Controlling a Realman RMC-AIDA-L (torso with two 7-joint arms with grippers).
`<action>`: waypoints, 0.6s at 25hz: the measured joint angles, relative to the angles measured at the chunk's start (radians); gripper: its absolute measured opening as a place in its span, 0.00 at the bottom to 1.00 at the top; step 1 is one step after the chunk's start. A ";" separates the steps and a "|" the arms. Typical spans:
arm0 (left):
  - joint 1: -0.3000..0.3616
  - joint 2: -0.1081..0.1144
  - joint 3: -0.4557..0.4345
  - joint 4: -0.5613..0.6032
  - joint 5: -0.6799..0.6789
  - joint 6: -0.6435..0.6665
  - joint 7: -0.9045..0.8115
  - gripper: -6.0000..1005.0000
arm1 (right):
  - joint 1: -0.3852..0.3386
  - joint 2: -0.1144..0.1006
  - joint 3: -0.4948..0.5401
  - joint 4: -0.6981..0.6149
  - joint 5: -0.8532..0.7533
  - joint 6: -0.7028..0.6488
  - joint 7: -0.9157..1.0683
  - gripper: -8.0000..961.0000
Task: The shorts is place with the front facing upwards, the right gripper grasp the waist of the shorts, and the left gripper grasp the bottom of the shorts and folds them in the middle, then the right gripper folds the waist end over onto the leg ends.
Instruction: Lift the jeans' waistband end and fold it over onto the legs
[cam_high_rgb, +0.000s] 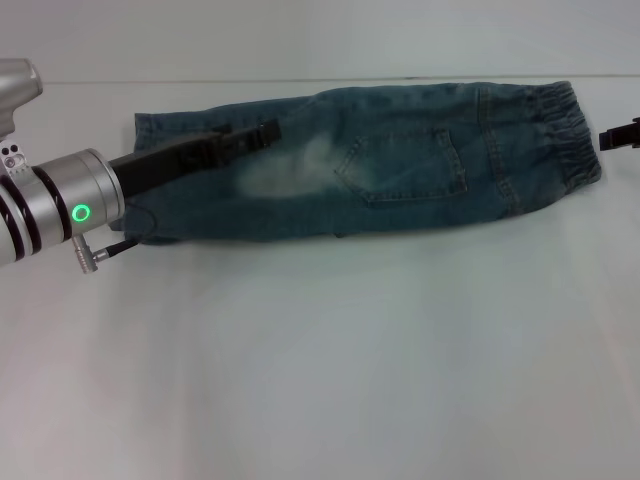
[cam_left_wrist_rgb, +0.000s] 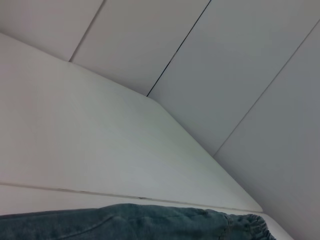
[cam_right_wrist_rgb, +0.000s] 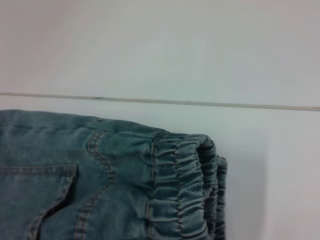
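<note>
The blue denim shorts (cam_high_rgb: 400, 165) lie folded in half lengthwise across the far part of the white table (cam_high_rgb: 320, 360), a patch pocket facing up. The waist of the shorts (cam_high_rgb: 565, 135) points right and the leg ends (cam_high_rgb: 150, 130) point left. My left gripper (cam_high_rgb: 252, 131) hovers over the leg half, open, with nothing between its fingers. Only the black tip of my right gripper (cam_high_rgb: 622, 135) shows at the right edge, just beyond the waist and apart from it. The right wrist view shows the gathered waist (cam_right_wrist_rgb: 185, 190) of the shorts (cam_right_wrist_rgb: 75, 170) close up. The left wrist view catches the shorts (cam_left_wrist_rgb: 125, 222) along one edge.
A seam in the table top runs just behind the shorts, with more white table (cam_left_wrist_rgb: 225, 60) beyond it. The left arm's silver wrist with a green ring (cam_high_rgb: 80, 212) sits over the table's left side.
</note>
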 joint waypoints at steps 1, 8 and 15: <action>0.000 0.000 0.000 0.000 0.000 0.000 0.000 0.93 | -0.001 0.003 -0.004 0.003 -0.003 0.012 -0.003 0.54; -0.003 0.000 0.006 -0.005 0.000 0.000 0.000 0.93 | 0.004 0.026 -0.011 0.038 -0.002 0.074 -0.050 0.54; -0.007 0.000 0.009 -0.009 0.000 -0.001 0.002 0.93 | 0.020 0.052 -0.014 0.048 0.002 0.110 -0.087 0.54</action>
